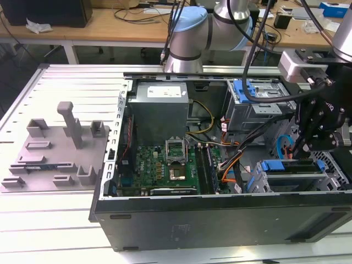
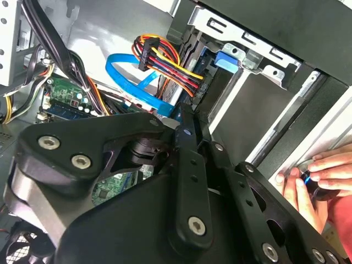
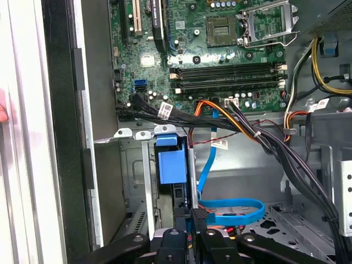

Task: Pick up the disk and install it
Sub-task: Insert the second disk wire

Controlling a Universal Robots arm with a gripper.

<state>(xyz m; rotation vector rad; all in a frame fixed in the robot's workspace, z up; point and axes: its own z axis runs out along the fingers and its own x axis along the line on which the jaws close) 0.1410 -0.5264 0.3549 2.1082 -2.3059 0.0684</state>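
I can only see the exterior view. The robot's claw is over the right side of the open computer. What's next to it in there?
Observer: In the first wrist view, the gripper hangs beside a blue flat cable that curls into a loop.
Child: Is anything else blue?
Observer: Yes. In the first wrist view, a blue plastic latch sits on the metal drive cage.
Child: Is anybody close by?
Observer: In the second wrist view, a person's hand rests at the case's outer edge.
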